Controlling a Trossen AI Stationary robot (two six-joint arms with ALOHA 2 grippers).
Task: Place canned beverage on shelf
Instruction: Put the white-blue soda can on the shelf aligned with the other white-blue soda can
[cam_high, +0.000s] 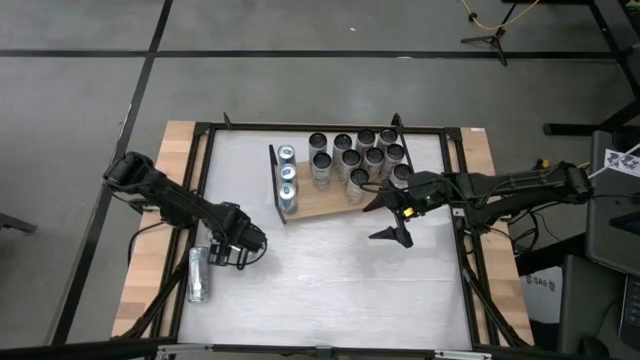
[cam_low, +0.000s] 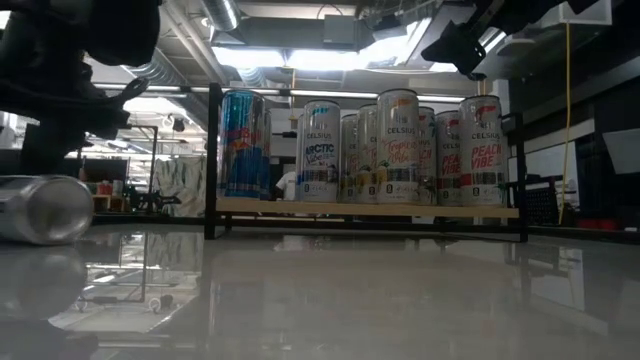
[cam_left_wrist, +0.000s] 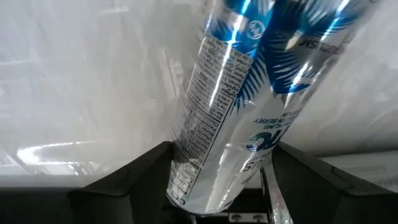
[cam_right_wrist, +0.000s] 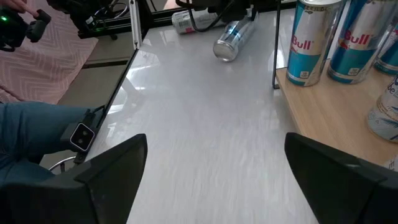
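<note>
A silver-and-blue can (cam_high: 197, 276) lies on its side near the white table's left edge; it also shows in the low view (cam_low: 40, 207) and the right wrist view (cam_right_wrist: 232, 38). My left gripper (cam_high: 212, 254) stands over the can's far end, part open. The shelf (cam_high: 325, 205), a light wooden board with black wire ends, sits at the table's far middle. It carries three blue cans (cam_high: 287, 176) upright in a row and several pale cans (cam_high: 360, 158). My right gripper (cam_high: 396, 216) hovers open above the table just near of the shelf, with nothing between its fingers. My left gripper holds its two fingers apart over the can's round wall (cam_left_wrist: 186, 163), close to one end of the can (cam_left_wrist: 186, 200). The fingers (cam_left_wrist: 146, 167) come steeply from above and lie across the can. The can lies flat on the table along its side.
Black frame rails (cam_high: 203, 160) and wooden side strips (cam_high: 150, 270) border the white tabletop. Bare tabletop (cam_high: 330, 280) lies between the can and the shelf. A person's leg (cam_right_wrist: 37, 130) shows beyond the table's edge in the right wrist view.
</note>
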